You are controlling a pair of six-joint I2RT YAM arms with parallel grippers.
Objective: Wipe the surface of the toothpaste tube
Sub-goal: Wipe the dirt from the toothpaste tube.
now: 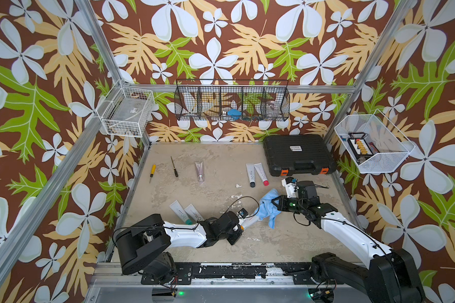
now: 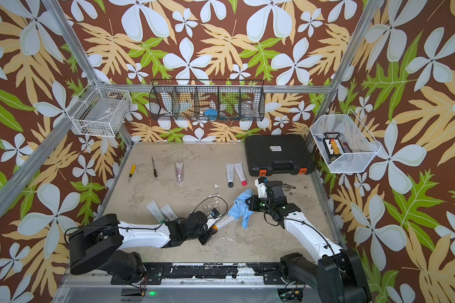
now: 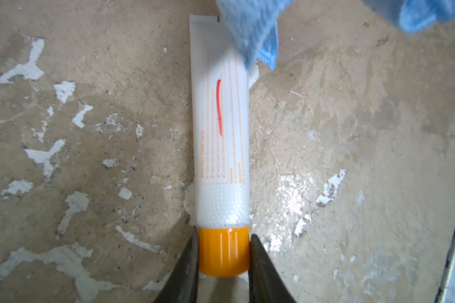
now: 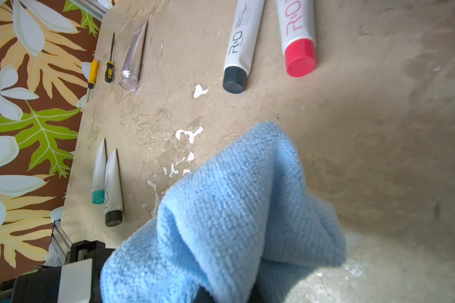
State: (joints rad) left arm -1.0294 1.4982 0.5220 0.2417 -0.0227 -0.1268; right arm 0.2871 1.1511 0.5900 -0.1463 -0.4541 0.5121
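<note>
A white toothpaste tube (image 3: 220, 157) with an orange cap (image 3: 223, 251) lies on the worn table, seen in both top views (image 1: 250, 221) (image 2: 223, 222). A red streak (image 3: 219, 107) runs along its face. My left gripper (image 3: 223, 234) (image 1: 241, 227) is shut on the orange cap, one finger on each side. My right gripper (image 1: 275, 203) (image 2: 249, 204) is shut on a bunched blue cloth (image 1: 267, 208) (image 4: 234, 210), which hides its fingertips in the right wrist view. The cloth (image 3: 250, 31) drapes over the tube's far, crimped end.
Two tubes (image 1: 258, 174) lie at the back right beside a black case (image 1: 298, 154). A clear pinkish tube (image 1: 199, 170) and two screwdrivers (image 1: 152, 171) (image 1: 174, 166) lie at the back left. Two more tubes (image 1: 184, 213) rest by my left arm. Wire baskets hang on the walls.
</note>
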